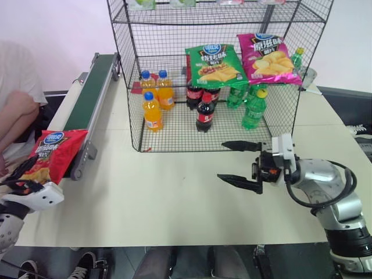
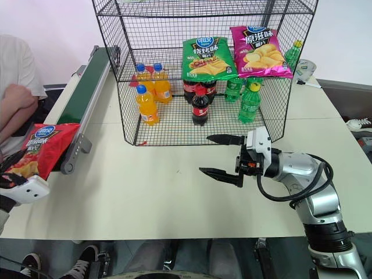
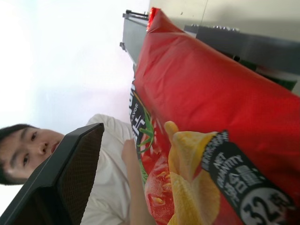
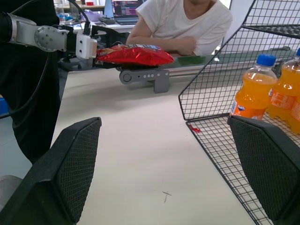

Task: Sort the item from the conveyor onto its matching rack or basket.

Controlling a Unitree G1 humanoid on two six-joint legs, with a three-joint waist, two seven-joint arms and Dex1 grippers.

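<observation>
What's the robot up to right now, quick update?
Left gripper at the red crisp bag, conveyor end. Right gripper open, empty. Rack front unobstructed.

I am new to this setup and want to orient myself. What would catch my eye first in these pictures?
First the red bag, at the near end of the conveyor, with the left gripper at its lower end. Then the big black rack at the back of the table, with green and magenta chip bags on a shelf above the bottles. The right gripper hangs open before it.
</observation>
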